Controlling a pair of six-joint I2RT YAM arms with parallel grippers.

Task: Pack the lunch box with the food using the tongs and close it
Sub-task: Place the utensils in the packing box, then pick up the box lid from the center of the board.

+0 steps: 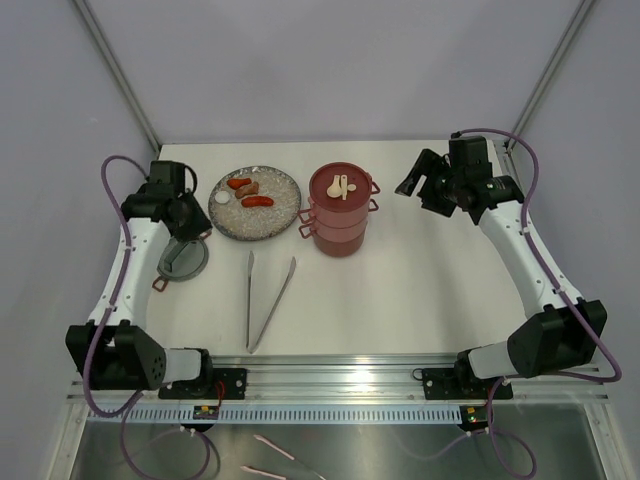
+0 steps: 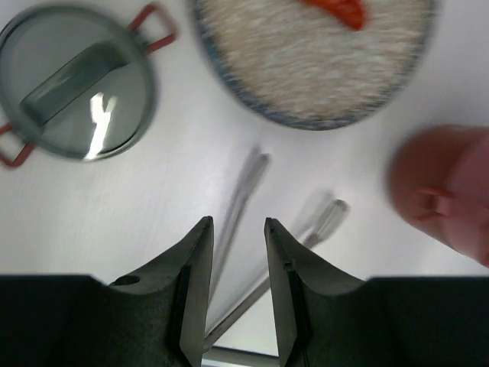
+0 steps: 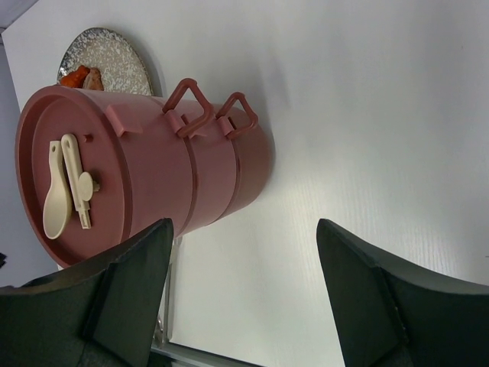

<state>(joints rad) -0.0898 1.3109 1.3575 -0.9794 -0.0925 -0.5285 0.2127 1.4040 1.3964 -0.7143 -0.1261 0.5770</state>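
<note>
Two pairs of jaws are in sight, and neither holds anything. The left jaws stand narrowly apart, their dark fingers showing only a slim gap. They hang above the white surface, with the tips of the tongs lying below them and apart from them. The right jaws are spread wide, fingers far apart. They sit over the rear right of the surface, facing the lunch box stack but well clear of it.

The stack is dark-red tiers closed by a red lid, with a cream spoon and fork fixed on top. One loose grey lid sits at the left, close to that edge of the surface. Its top shows a grey bar and reflections. Between the loose lid and the stack lies the grey speckled plate, its rim just beside the stack. The food is all on it: orange-red pieces, a brown bit and a white one.

The tongs lie flat in front of the plate, tips toward it and the joined end toward the near edge. White surface stretches to the right of the tongs and in front of the stack.
</note>
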